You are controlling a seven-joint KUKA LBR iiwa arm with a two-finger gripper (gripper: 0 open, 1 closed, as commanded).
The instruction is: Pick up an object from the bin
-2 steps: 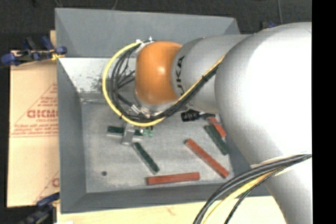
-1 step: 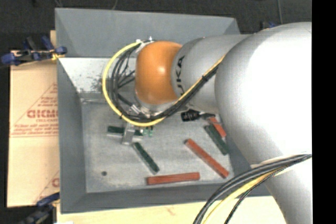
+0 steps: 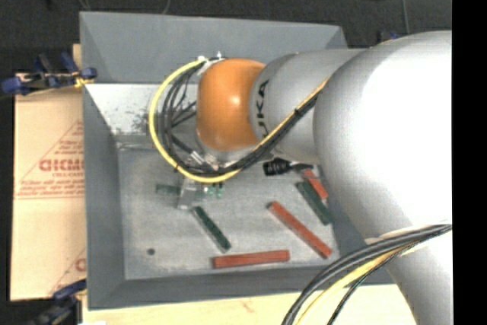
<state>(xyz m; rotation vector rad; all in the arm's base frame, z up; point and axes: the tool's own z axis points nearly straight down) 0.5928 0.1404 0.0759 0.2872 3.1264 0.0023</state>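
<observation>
From my console I saw a plain grey bin (image 3: 103,240), its floor paler and scuffed, with dark speckles on the back-left wall. The arm (image 3: 380,133) was glossy silver-white, its wrist cover (image 3: 224,103) solid orange. A yellow cable (image 3: 156,125) looped round a bundle of black cables (image 3: 173,114). The things on the floor came in two colours, all plain. The front stick (image 3: 251,259) and the slanted stick (image 3: 300,228) were rust-red. The middle stick (image 3: 211,228) and the right stick (image 3: 313,202) were dark green. The short stick (image 3: 313,185) was a brighter red.
</observation>
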